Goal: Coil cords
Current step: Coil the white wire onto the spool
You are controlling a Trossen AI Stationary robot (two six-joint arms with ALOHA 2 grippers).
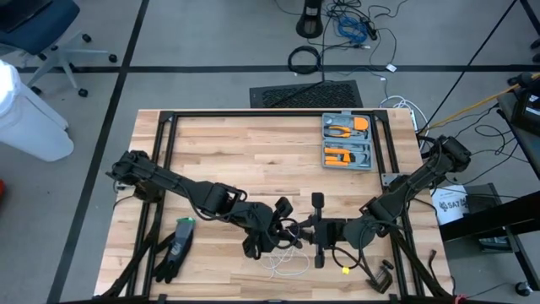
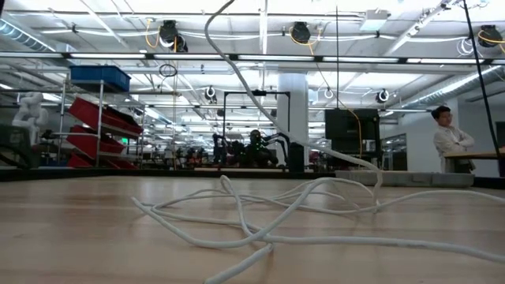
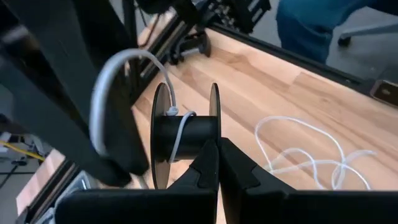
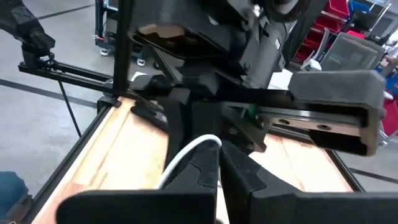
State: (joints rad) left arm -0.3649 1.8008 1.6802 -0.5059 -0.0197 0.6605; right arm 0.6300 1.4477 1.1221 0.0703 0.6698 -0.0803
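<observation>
Near the table's front edge [image 1: 253, 291], loose white cord [image 1: 287, 263] sprawls on open wood. Just behind it the left gripper [image 1: 268, 230], fingers pressed together, faces a black spool [image 3: 183, 137]; the right gripper [image 1: 325, 232] pinches the cord. Farther back: orange tool tray [image 1: 348, 141].

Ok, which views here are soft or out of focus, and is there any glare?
Low view: the white cord blurs in the foreground, ceiling lights glare overhead. Left wrist view: the near cord loop is soft, the spool sharper. Right wrist view: the nearby arm parts are smeared. High view: evenly lit, no strong glare.
</observation>
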